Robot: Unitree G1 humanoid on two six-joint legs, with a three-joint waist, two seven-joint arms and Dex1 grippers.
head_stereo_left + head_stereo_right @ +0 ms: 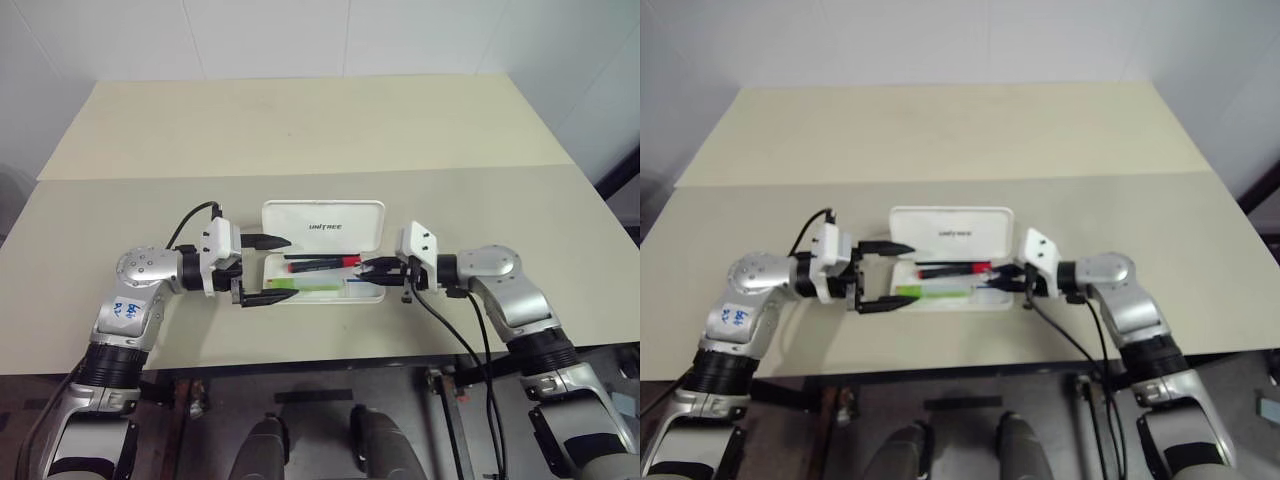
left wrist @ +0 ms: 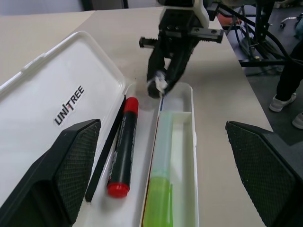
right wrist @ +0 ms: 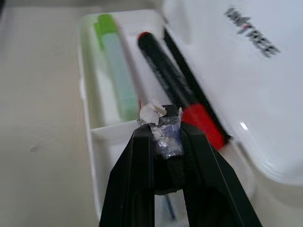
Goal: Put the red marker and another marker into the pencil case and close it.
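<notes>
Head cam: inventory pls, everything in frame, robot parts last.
table: 1, beige, under everything
pencil case: 1, white, table centre, lid open
red marker: 1, black barrel with red cap, in the case tray, lid side
green marker: 1, light-green cap with pale barrel, in the tray, near side
left gripper: 1, black, open, straddling the case's left end
right gripper: 1, black, shut, tips at the tray's right end

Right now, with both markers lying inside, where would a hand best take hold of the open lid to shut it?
Probably the lid's far long edge, reached from behind. The lid lies flat open, hinged along the tray holding the red marker and green marker, so that free edge swings over.
</notes>
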